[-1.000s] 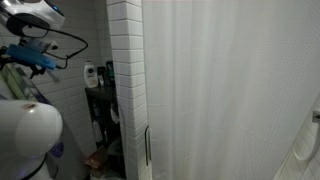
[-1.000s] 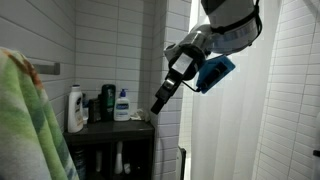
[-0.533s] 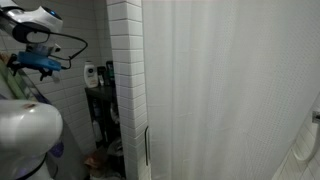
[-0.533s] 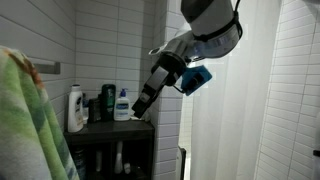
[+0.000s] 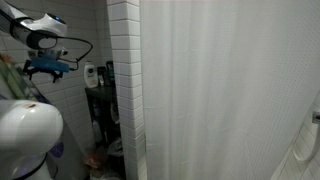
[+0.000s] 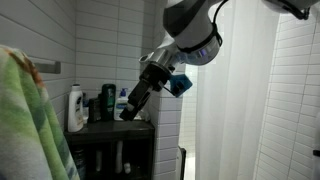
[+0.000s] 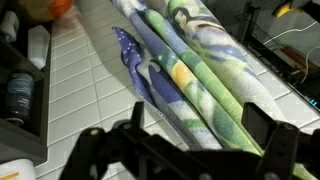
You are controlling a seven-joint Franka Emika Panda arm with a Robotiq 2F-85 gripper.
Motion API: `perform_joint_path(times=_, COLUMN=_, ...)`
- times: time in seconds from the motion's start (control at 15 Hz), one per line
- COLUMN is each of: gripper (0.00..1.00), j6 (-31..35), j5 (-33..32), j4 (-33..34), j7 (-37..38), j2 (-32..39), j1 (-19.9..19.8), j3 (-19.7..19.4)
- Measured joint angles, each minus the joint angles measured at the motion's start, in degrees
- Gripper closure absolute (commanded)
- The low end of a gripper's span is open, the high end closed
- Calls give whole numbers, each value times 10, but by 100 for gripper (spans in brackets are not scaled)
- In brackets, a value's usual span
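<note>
the gripper (image 6: 128, 112) has come down and now hangs out in front of the shelf (image 6: 97, 128), near the bottles (image 6: 76, 108) on it. its fingers are spread wide and hold nothing.

Home bathroom, shower curtain (image 5: 230, 90), tiled wall (image 6: 110, 45), toiletries (image 6: 75, 108)

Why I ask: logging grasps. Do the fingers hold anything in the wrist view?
No, the fingers stand open with nothing between them; the colourful towel lies beyond them.
</note>
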Motion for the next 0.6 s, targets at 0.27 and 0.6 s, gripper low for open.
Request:
perform_joint_path(times=0.27, gripper=0, j6=0, j5=0, j4=2, j7=2, j2=1, j1=0, j3=0)
perform_joint_path(times=0.6, gripper=0, j6=25, j5=13, j4=-6, j7=2, j2=1, j1=14, j3=-6)
